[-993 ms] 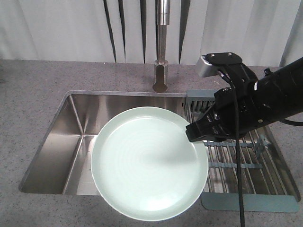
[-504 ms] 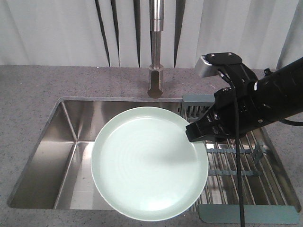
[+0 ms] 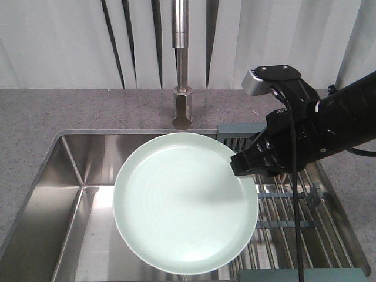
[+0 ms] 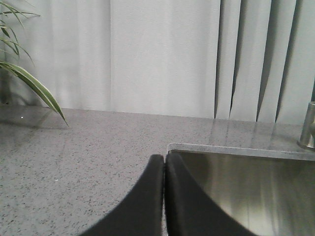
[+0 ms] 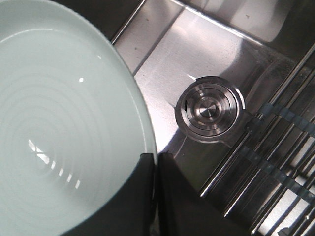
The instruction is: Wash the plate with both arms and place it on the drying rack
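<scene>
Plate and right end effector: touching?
Touching. Right wrist view: the right end effector is clamped on the plate rim.

R end effector (image 5: 156,160) pinching plate (image 5: 64,123) rim; drain (image 5: 209,109) nearby.

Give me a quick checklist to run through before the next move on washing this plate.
1. Right claw shut on the plate rim: ok.
2. Plate held above the sink: ok.
3. Left claw free to help: ok, shut on nothing, over the counter.
4. Water from the faucet: not ok, none visible.
5. Room on the drying rack: cannot tell, the right arm hides part.
</scene>
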Tool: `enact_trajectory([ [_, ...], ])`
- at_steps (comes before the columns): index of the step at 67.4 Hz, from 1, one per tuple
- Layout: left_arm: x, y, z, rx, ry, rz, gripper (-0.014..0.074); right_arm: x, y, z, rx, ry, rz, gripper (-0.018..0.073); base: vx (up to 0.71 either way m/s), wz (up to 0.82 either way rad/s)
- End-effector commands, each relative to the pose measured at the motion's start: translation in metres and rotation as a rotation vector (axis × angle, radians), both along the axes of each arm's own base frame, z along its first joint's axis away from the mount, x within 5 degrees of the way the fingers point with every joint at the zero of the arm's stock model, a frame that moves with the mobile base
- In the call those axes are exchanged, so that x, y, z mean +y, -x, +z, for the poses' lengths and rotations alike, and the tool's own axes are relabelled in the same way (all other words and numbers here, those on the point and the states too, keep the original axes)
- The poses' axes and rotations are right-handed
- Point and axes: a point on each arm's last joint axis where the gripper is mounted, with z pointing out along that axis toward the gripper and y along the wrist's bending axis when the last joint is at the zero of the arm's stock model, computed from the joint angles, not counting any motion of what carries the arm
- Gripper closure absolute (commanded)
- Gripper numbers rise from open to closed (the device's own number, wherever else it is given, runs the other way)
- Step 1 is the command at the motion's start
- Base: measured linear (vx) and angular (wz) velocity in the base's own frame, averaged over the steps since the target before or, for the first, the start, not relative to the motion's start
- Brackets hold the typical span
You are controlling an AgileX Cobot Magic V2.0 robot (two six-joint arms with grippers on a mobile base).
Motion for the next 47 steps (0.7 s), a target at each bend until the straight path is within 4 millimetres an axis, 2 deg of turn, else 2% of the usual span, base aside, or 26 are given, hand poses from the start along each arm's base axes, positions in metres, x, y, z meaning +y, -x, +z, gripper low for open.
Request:
enact_trajectory([
  [1,0.0001,0.0035,0.0166,-0.118,0.003,0.003,0.0603,-0.0004,0.0034,0.0200,-0.077,-0.061,-0.017,0.0561,0.05,-0.05],
  [47,0.0001,0.0036,0.0181,-0.120,0.003,0.003,0.0603,0.0003,0.0022,0.0183,-0.068,-0.062,-0.016,0.0561,0.02,-0.02],
])
